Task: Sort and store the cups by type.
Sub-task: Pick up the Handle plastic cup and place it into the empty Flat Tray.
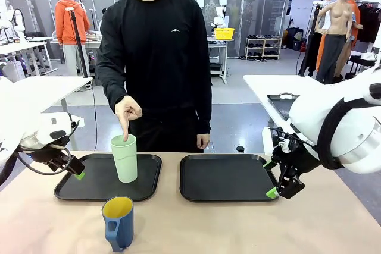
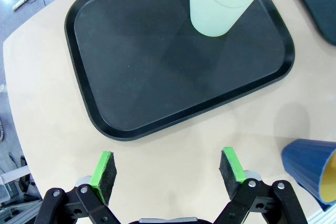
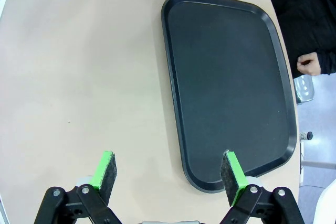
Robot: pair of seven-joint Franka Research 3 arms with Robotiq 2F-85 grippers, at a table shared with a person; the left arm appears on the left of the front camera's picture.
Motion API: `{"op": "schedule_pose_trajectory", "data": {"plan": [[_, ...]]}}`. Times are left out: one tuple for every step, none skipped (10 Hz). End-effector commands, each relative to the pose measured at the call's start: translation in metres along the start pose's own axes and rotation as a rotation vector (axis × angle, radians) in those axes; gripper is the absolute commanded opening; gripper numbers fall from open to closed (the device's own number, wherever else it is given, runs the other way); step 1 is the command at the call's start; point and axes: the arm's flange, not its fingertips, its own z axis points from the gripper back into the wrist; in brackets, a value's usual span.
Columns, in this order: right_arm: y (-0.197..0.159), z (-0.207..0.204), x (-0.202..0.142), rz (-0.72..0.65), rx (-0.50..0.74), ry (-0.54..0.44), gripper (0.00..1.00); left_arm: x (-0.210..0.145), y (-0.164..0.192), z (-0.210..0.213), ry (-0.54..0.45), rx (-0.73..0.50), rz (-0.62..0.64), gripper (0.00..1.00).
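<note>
A tall mint-green tumbler (image 1: 125, 159) stands upright on the left black tray (image 1: 89, 190), and the person's hand (image 1: 127, 113) points a finger down at its rim. A blue mug (image 1: 118, 223) with a yellow inside and a handle stands on the bare table in front of that tray. My left gripper (image 1: 74, 171) hovers open at the tray's left edge. In the left wrist view the left gripper (image 2: 168, 169) is empty, with the tumbler (image 2: 226, 1) far ahead and the mug (image 2: 312, 169) off to the right. My right gripper (image 1: 277, 191) hangs open by the right tray (image 1: 226, 176), and the right gripper (image 3: 169, 174) holds nothing.
The right tray (image 3: 231, 87) holds nothing. The person stands at the far edge, with the other hand (image 3: 310, 65) hanging beside the table. Bare tabletop (image 1: 238, 230) stretches along the front.
</note>
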Motion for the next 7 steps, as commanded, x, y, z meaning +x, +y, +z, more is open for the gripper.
{"op": "schedule_pose_trajectory", "data": {"plan": [[0.0019, -0.0015, 0.0006, -0.017, -0.005, 0.018, 1.0, -0.0005, 0.0008, 0.0009, 0.004, -0.004, 0.002, 1.0], [0.0019, -0.0015, 0.0006, -0.017, -0.005, 0.018, 1.0, -0.0005, 0.0008, 0.0009, 0.004, -0.004, 0.002, 1.0], [0.0019, -0.0015, 0.0006, -0.017, -0.005, 0.018, 1.0, -0.0005, 0.0008, 0.0009, 0.004, -0.004, 0.002, 1.0], [0.0019, -0.0015, 0.0006, -0.017, -0.005, 0.018, 1.0, -0.0005, 0.0008, 0.0009, 0.004, -0.004, 0.002, 1.0], [0.0019, -0.0015, 0.0006, -0.017, -0.005, 0.018, 1.0, -0.0005, 0.0008, 0.0009, 0.004, -0.004, 0.002, 1.0], [0.0019, -0.0015, 0.0006, -0.017, -0.005, 0.018, 1.0, 0.0, 0.0, 0.0, 0.0, 0.0, 0.0, 1.0], [0.0019, -0.0015, 0.0006, -0.017, -0.005, 0.018, 1.0, -0.0063, -0.0004, -0.0008, -0.034, -0.004, -0.058, 1.0]]}}
